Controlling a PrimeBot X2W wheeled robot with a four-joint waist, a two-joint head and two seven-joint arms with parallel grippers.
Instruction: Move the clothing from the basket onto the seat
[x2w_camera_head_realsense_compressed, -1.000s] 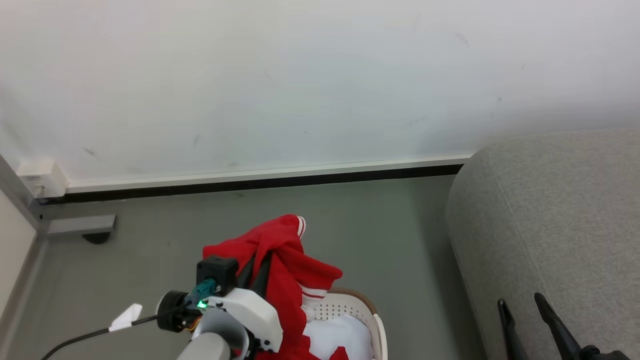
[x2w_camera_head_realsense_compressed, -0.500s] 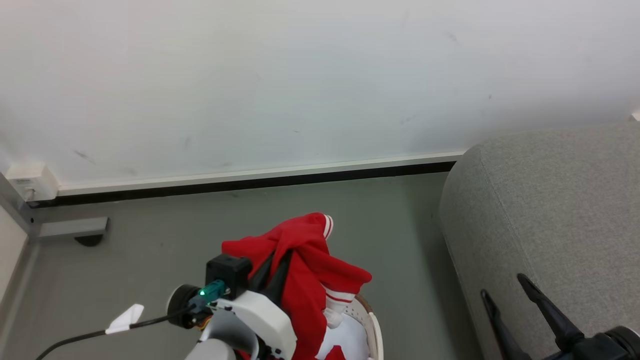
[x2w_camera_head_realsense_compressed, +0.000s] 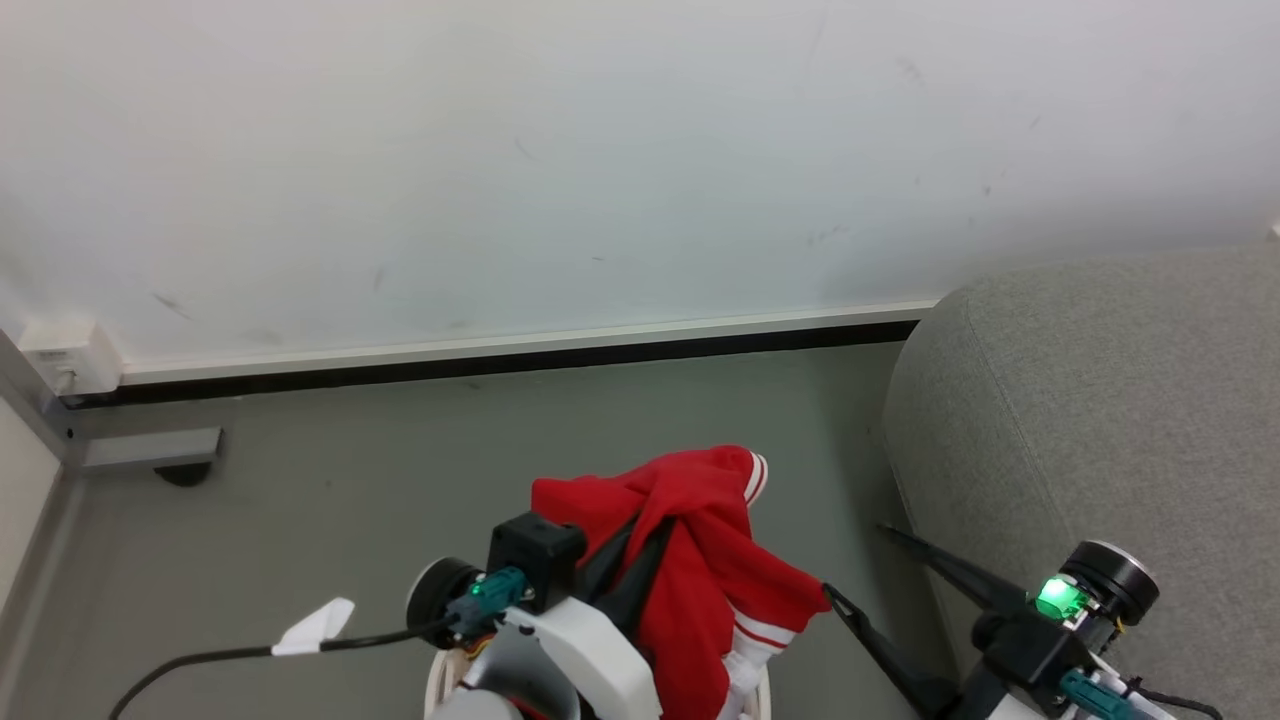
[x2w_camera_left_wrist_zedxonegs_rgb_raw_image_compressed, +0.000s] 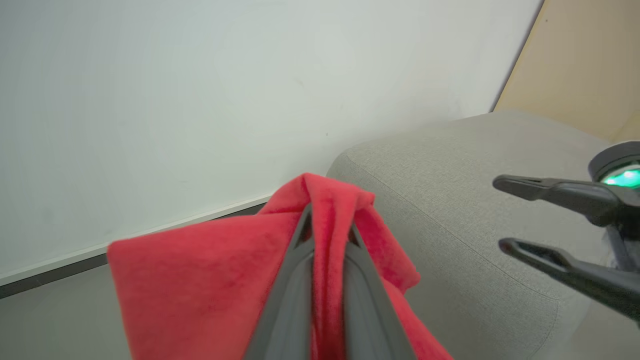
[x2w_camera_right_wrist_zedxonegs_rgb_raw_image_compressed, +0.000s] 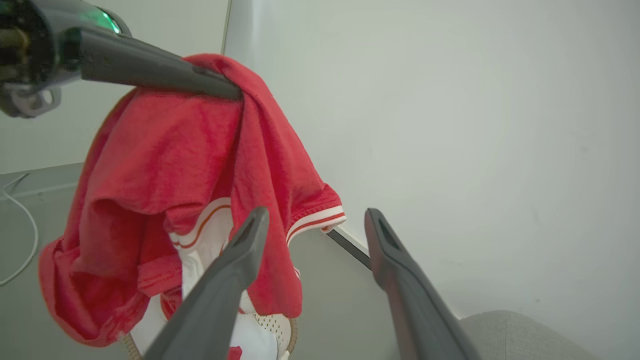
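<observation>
The left jaws were clamped on a fold of the red clothing (x2w_camera_head_realsense_compressed: 700, 540), which hung over the basket (x2w_camera_right_wrist_zedxonegs_rgb_raw_image_compressed: 274, 326) with the seat (x2w_camera_head_realsense_compressed: 1100, 420) at its 3 o'clock. The right jaws stood wide and empty at its 4 o'clock. Doing this carry well likely meant holding firm and keeping the hem high enough to clear the seat's rounded edge before release. Compared with a second earlier, the clothing had swung toward 3 o'clock, nearer the seat, and the right jaws had turned in toward it.
</observation>
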